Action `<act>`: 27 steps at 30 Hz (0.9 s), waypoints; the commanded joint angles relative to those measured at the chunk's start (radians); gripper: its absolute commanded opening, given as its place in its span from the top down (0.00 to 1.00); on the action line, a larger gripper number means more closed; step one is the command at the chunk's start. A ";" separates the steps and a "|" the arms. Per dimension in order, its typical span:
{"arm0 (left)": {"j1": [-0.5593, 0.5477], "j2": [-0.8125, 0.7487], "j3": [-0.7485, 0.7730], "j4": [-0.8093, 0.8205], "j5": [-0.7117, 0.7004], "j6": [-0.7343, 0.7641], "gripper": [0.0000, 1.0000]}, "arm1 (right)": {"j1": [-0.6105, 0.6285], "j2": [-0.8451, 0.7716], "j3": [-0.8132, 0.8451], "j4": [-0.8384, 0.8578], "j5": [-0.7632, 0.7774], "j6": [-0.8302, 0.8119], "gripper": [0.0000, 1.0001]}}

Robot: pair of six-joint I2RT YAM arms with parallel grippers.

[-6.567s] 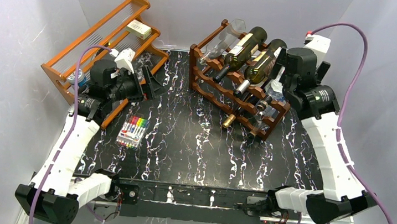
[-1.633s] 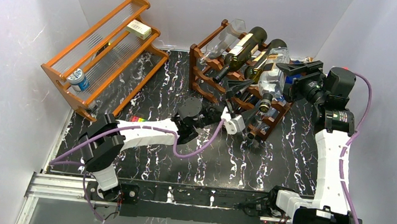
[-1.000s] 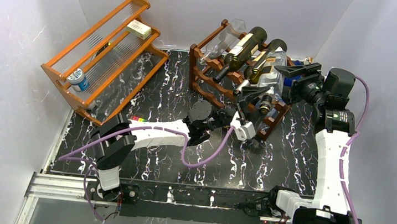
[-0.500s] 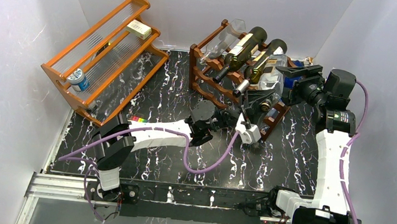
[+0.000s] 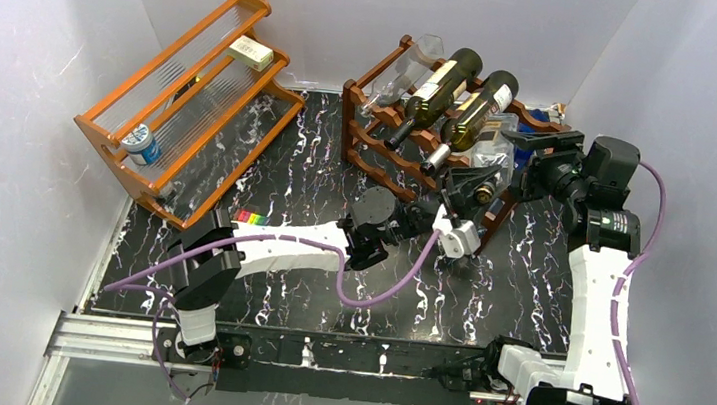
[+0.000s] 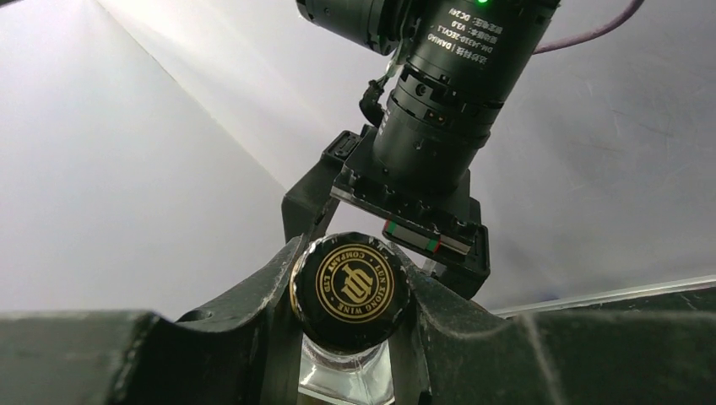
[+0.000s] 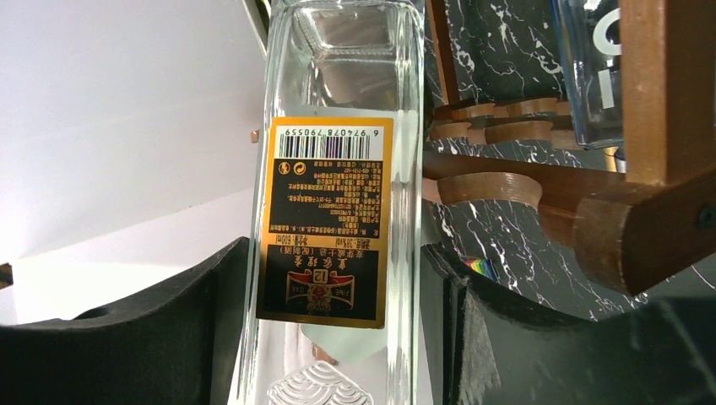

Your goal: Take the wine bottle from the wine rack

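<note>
Two sets of fingers were around one clear glass wine bottle (image 7: 336,211).

Left fingers (image 6: 253,295): narrow, pressed against either side of the bottle's black cap (image 6: 350,288). The cap carried a gold emblem and sat between the tips, with the clear neck just below it.

Right fingers (image 7: 198,325): opening around the bottle's body, one beside each side wall. The orange-and-black label with its barcode faced the wrist camera between them.

Top view: the bottle lay at the right-hand end of the dark reddish-brown wine rack (image 5: 377,146), above the black marbled worktop (image 5: 315,198), spanning the gap between the two arms. I could not tell whether the glass rested on the scalloped rails or hung just clear of them.

Right wrist view: the rack's rails ran just beside the bottle.

Two dark bottles (image 5: 471,114) lay on the top tier, left of the held one.
</note>
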 commanded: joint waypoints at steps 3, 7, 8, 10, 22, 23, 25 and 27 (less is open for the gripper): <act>-0.011 -0.107 0.065 0.090 -0.128 -0.176 1.00 | 0.010 -0.076 0.028 0.165 -0.046 -0.147 0.04; -0.011 -0.120 0.074 0.090 -0.210 -0.238 1.00 | 0.011 -0.082 0.050 0.177 -0.070 -0.257 0.02; -0.011 -0.125 0.080 0.090 -0.235 -0.263 1.00 | 0.010 -0.083 0.064 0.176 -0.072 -0.295 0.02; -0.011 -0.136 0.087 0.088 -0.285 -0.306 1.00 | 0.011 -0.082 0.095 0.191 -0.092 -0.387 0.02; -0.010 -0.306 0.127 -0.127 -0.423 -0.625 1.00 | 0.010 -0.118 0.292 0.139 0.113 -0.812 0.02; -0.011 -0.328 0.132 -0.160 -0.418 -0.663 1.00 | 0.011 -0.117 0.290 0.138 0.125 -0.823 0.02; -0.011 -0.371 0.139 -0.213 -0.401 -0.719 1.00 | 0.011 -0.119 0.282 0.141 0.144 -0.843 0.02; -0.011 -0.412 0.153 -0.282 -0.397 -0.759 1.00 | 0.011 -0.123 0.270 0.148 0.159 -0.856 0.02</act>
